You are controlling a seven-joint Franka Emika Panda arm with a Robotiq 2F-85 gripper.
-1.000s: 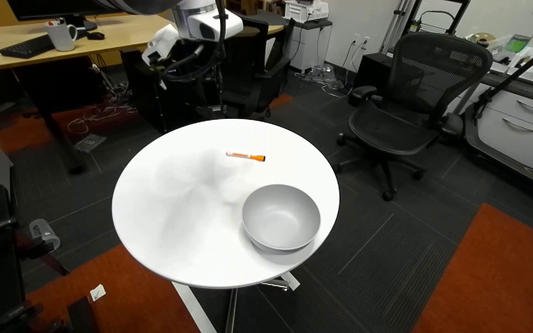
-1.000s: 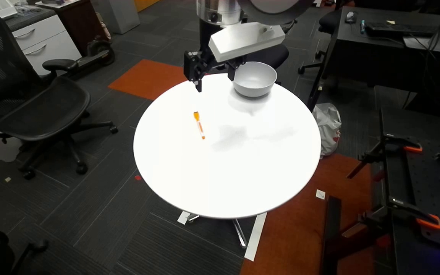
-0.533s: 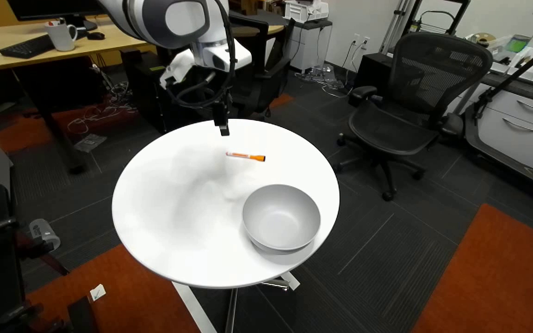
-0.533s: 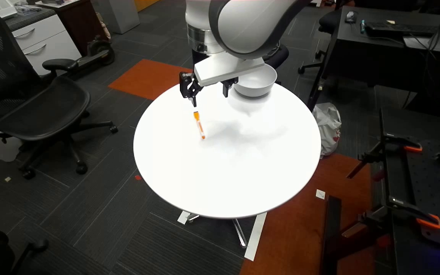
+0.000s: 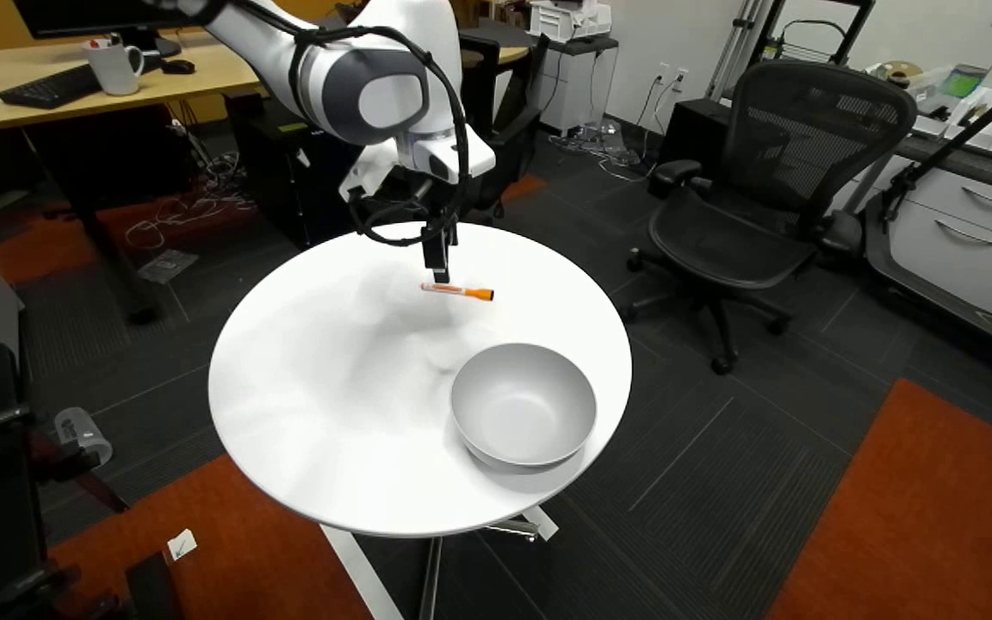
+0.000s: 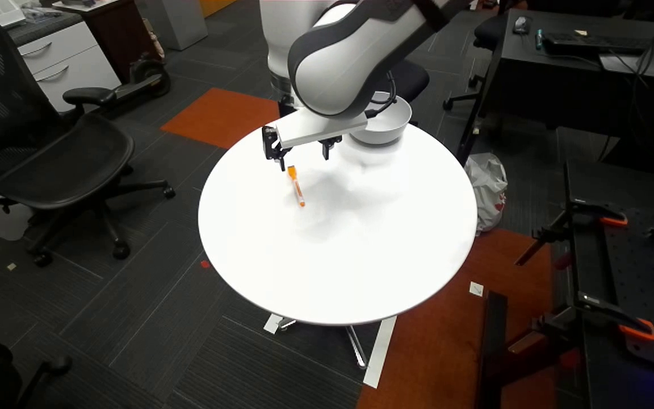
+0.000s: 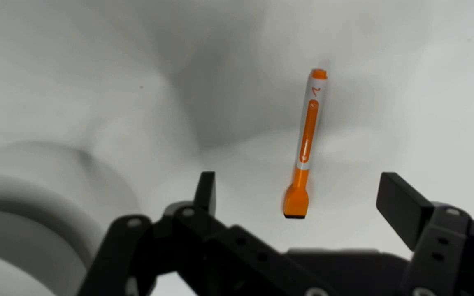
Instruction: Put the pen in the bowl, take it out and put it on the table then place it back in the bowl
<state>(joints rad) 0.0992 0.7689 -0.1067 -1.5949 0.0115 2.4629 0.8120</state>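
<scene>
On the round white table [image 5: 315, 430] lies the pen [image 5: 474, 294], orange and white with a dark tip, seen in both exterior views. The wrist view shows the pen [image 7: 310, 127] lengthwise, its wide orange end between the lines of the two fingers and below them. My gripper [image 6: 304, 161] stands open above the table, near the pen's wide end, with nothing held. In the wrist view the gripper [image 7: 296, 183] has its black fingers [image 7: 206, 191] well apart, one either side of the pen. The grey bowl [image 5: 522, 409] rests near the table's edge, nothing inside; part of the bowl [image 7: 27, 234] shows lower left.
A black mesh chair [image 5: 737, 189] stands beside the table. Behind the arm is a wooden desk [image 5: 229, 65] with a white mug [image 5: 114, 69]. In an exterior view, a dark workbench [image 6: 633, 272] with clamps is near the table.
The arm has come down and over the table, bringing the open gripper from behind the far edge to just above the pen. Pen and bowl have not moved.
</scene>
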